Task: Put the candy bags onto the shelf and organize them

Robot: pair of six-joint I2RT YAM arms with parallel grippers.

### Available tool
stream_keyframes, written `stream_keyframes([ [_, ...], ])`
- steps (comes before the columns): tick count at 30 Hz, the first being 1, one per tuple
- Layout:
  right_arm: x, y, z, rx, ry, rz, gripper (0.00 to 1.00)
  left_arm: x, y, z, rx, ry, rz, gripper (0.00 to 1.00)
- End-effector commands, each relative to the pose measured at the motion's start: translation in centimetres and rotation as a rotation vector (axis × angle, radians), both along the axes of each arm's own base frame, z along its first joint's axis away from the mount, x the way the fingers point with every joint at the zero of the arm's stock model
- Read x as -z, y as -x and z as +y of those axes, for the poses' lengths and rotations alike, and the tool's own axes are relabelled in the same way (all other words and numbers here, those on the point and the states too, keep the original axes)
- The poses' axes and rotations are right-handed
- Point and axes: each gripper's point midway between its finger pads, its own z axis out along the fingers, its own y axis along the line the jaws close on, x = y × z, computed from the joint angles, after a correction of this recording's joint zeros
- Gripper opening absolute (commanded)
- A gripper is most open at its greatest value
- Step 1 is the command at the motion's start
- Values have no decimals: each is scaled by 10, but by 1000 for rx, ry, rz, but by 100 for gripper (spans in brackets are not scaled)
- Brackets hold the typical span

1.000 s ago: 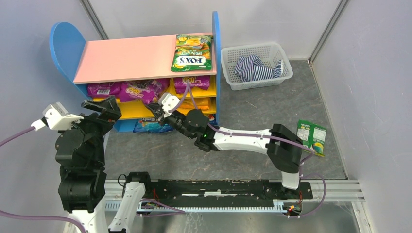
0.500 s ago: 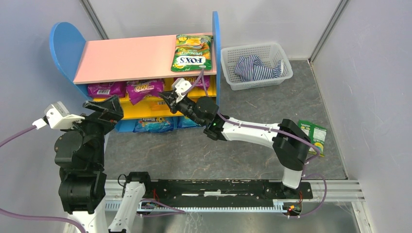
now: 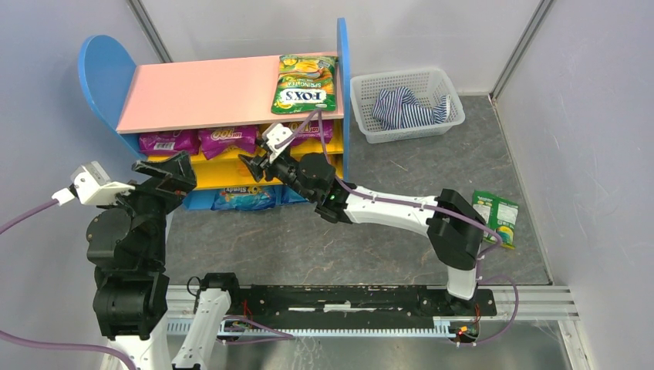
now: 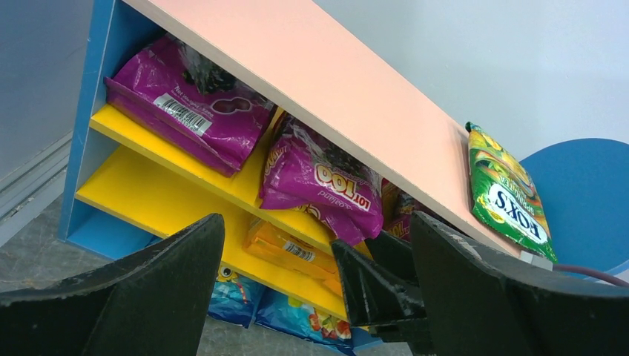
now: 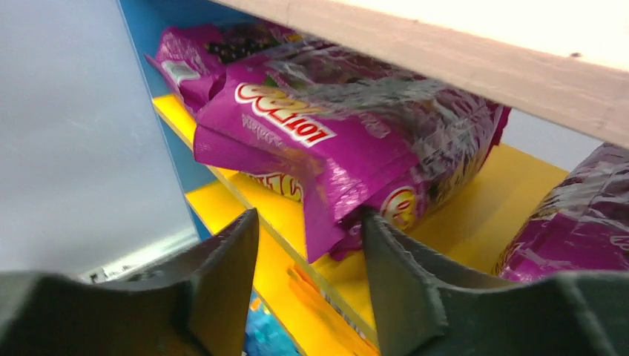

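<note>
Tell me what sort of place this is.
Probably a lab test cell staged as a shop display: bare partition walls, robot arms on a metal rail, a small shelf of candy bags.

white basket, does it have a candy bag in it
No, the white basket in the top external view holds only a crumpled blue-white striped cloth.

so off to the right there's a white mesh basket pushed up near the back wall, with a blue and white striped cloth bunched up inside it. it all sits on a grey speckled tabletop, and a metal rail runs along the near edge
</note>
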Motion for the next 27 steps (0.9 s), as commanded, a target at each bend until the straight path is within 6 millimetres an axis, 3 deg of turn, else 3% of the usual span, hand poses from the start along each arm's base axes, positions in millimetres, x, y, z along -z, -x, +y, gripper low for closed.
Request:
stream_keyframes([
  [1,-34,20,-16,6,3,-4,66,-16,6,-1,5,0,-65,100],
  [6,-23,79,-52,-75,99,36,78,-16,10,2,-7,-28,-57,100],
  [10,18,114,-97,-110,227,73,89,-16,15,2,-6,-43,-60,100],
  [13,65,104,-160,60,347,105,98,-14,16,-3,21,-50,-54,100],
  [18,130,68,-286,471,465,205,98,-1,13,-12,76,-42,-32,100],
  [21,159,47,-377,841,446,333,98,9,8,-21,125,-45,-6,100],
  [23,173,44,-435,1093,446,408,98,18,6,-26,160,-54,23,100],
  [27,202,35,-503,1339,489,542,98,39,0,-32,197,-73,86,100],
])
